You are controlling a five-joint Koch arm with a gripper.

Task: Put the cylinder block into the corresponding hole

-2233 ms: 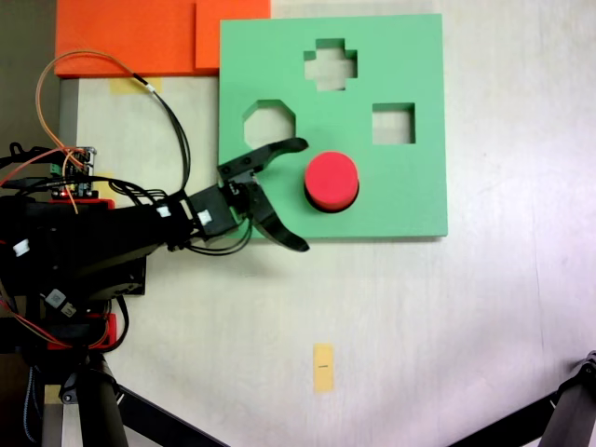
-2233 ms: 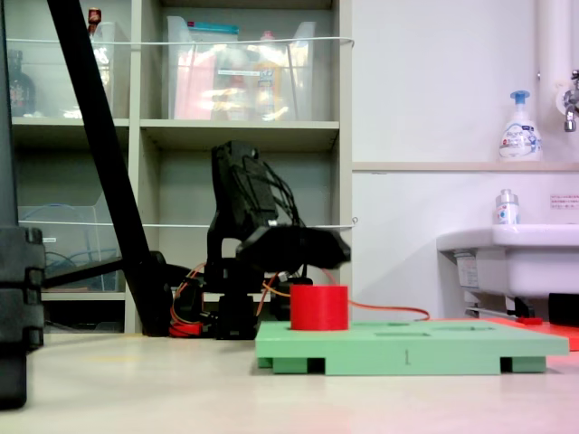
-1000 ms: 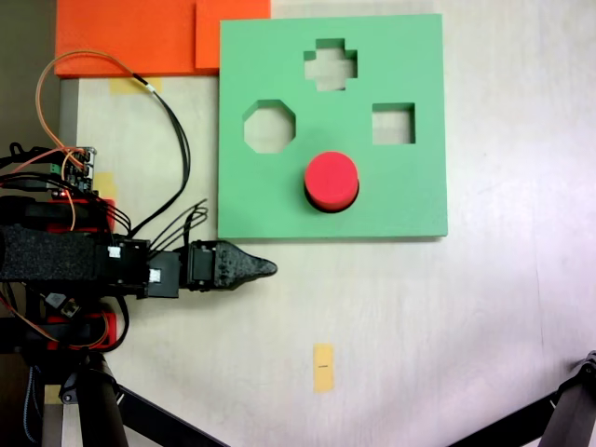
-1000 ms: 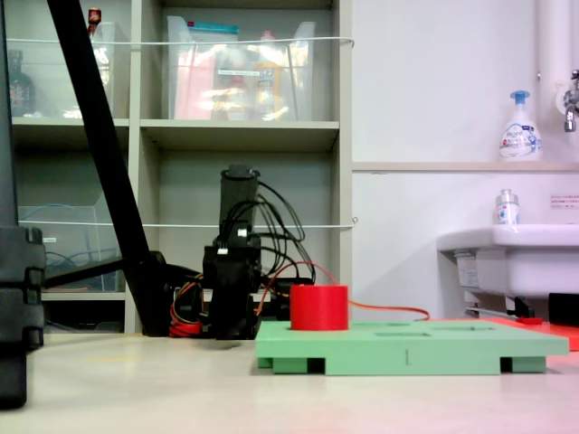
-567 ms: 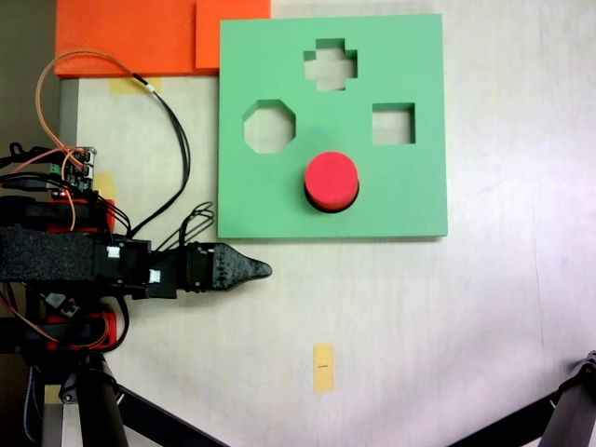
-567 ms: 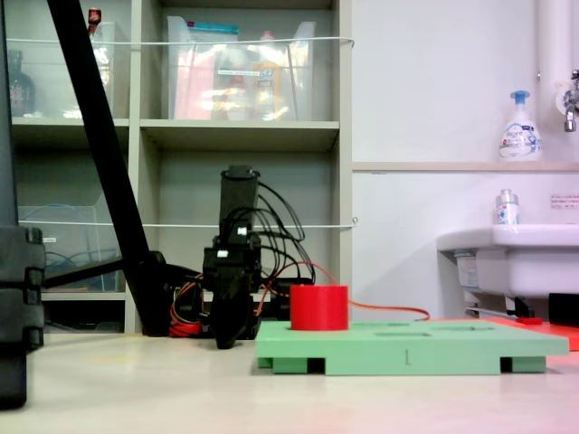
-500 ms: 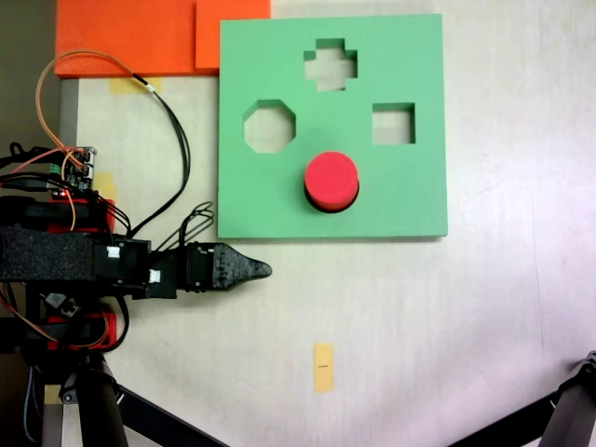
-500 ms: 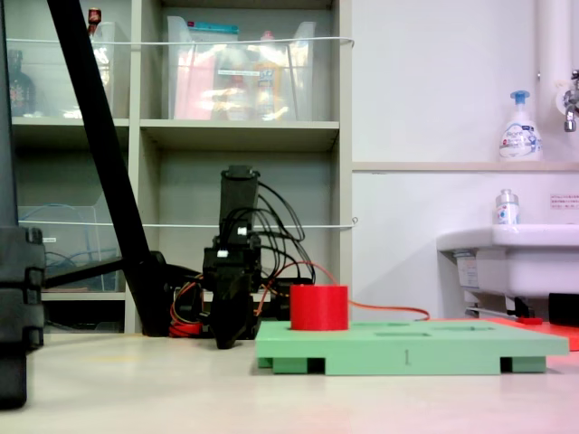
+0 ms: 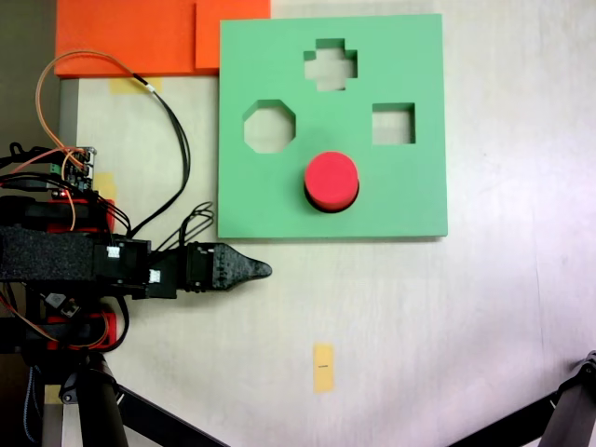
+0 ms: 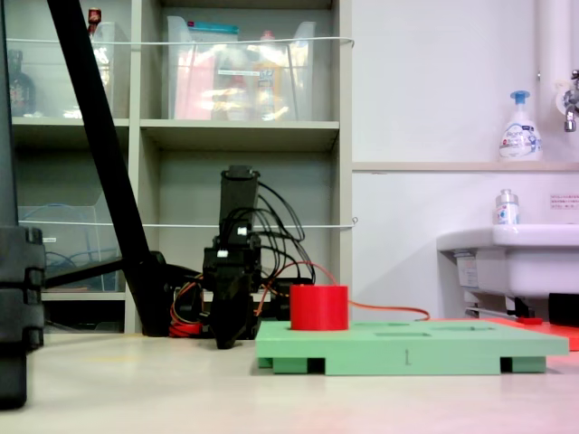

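Observation:
The red cylinder block (image 9: 331,179) stands upright on the green foam board (image 9: 410,200), in its lower middle, and rises above the board's top in the side-on fixed view (image 10: 318,307). It covers the round cutout; just a dark sliver shows under its lower edge. How deep it sits I cannot tell. My gripper (image 9: 264,270) lies off the board, below its lower left corner, jaws together in one black point with nothing held. In the side-on fixed view the gripper (image 10: 226,336) hangs low behind the board's left end.
The board also has an octagonal cutout (image 9: 269,127), a cross cutout (image 9: 330,63) and a square cutout (image 9: 393,123). Orange foam sheets (image 9: 140,37) lie at the top left. A yellow tape mark (image 9: 322,367) sits on the table. Tripod legs (image 9: 112,410) cross the lower corners.
Two seconds ago the gripper stood open beside the cylinder on the board; it has since drawn back off the board and shut. Over the last half second nothing moved.

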